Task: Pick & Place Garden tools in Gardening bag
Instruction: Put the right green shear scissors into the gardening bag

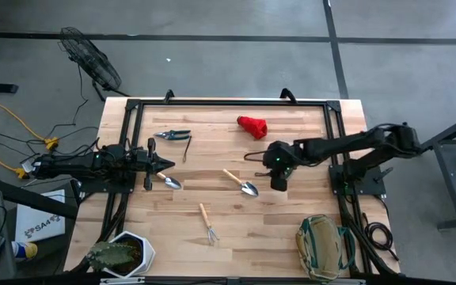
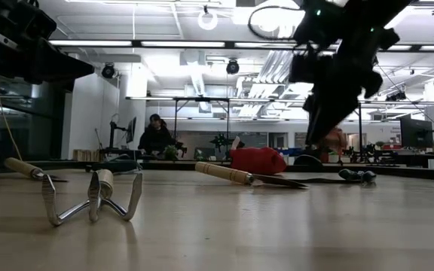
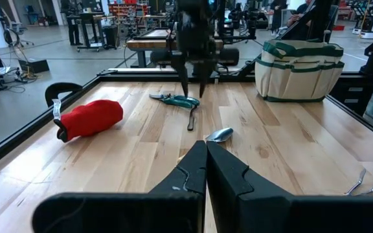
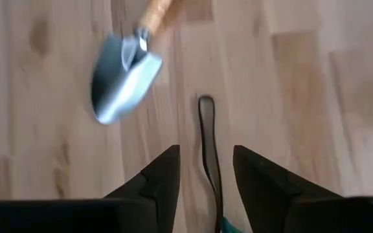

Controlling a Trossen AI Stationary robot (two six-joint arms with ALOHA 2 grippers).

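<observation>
My right gripper [image 1: 278,182] is open and hangs above the table, its fingers pointing down [image 4: 206,169]. Its fingers stand over the black loop [image 4: 206,129] of the green-handled shears [image 3: 179,100] and are clear of it. A wooden-handled trowel [image 1: 241,183] lies just left of it. My left gripper [image 1: 167,165] is shut and empty at the table's left [image 3: 206,162], beside a second trowel [image 1: 171,182]. The pronged rake [image 1: 207,224] lies near the front. The red lump [image 1: 252,125] lies at the far side. The khaki bag [image 1: 323,247] stands at the near right corner.
A grey metal tool with a dark strap [image 1: 173,135] lies at the far left. A plant in a white hexagonal pot [image 1: 125,255] stands at the near left corner. A black frame [image 1: 228,101] edges the table. A person [image 2: 155,137] sits in the room beyond.
</observation>
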